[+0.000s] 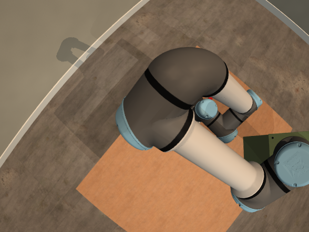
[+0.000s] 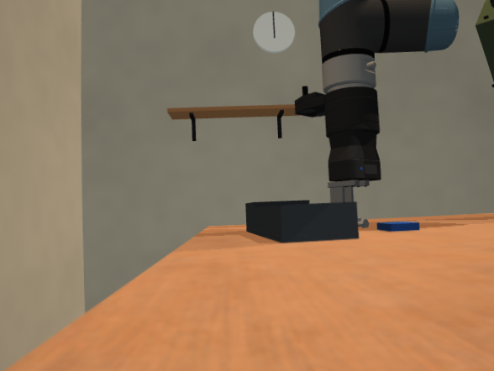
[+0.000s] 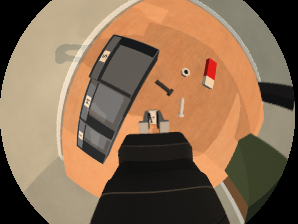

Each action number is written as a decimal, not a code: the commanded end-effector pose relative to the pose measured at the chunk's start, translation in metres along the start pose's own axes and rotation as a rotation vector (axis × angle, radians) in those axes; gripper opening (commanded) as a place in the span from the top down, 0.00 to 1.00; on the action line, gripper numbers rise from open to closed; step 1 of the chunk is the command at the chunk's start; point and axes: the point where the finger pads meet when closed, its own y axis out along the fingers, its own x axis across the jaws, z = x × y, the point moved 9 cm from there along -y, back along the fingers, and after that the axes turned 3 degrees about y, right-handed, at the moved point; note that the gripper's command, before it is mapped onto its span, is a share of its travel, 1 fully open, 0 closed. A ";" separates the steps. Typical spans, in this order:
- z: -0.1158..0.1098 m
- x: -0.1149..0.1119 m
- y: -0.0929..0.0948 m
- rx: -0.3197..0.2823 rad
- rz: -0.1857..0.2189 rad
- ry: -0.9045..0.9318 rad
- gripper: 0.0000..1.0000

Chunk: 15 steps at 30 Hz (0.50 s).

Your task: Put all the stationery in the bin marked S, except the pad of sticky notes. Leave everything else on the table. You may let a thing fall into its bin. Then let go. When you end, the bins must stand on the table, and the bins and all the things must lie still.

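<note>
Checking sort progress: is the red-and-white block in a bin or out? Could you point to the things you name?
Out. The wrist view shows the block (image 1: 210,98) (image 3: 210,70) lying on the table (image 1: 163,194) (image 2: 252,302) (image 3: 200,137), apart from the bins (image 2: 319,222) (image 3: 144,76).

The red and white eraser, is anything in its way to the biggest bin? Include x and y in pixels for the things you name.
Yes. In the wrist view, the little round nut (image 3: 185,72) lies between the eraser (image 1: 210,98) (image 3: 210,73) and the biggest bin (image 3: 146,72). The bin's side wall stands there too, so it should go over both.
</note>
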 end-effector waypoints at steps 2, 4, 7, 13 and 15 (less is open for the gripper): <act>0.000 0.000 -0.017 0.001 0.001 0.000 0.68; 0.000 0.000 -0.024 0.001 0.001 0.000 0.68; 0.000 0.000 -0.030 0.001 0.001 0.000 0.68; 0.000 0.000 -0.047 0.001 0.001 0.000 0.68; 0.000 0.000 -0.053 0.001 0.001 0.000 0.68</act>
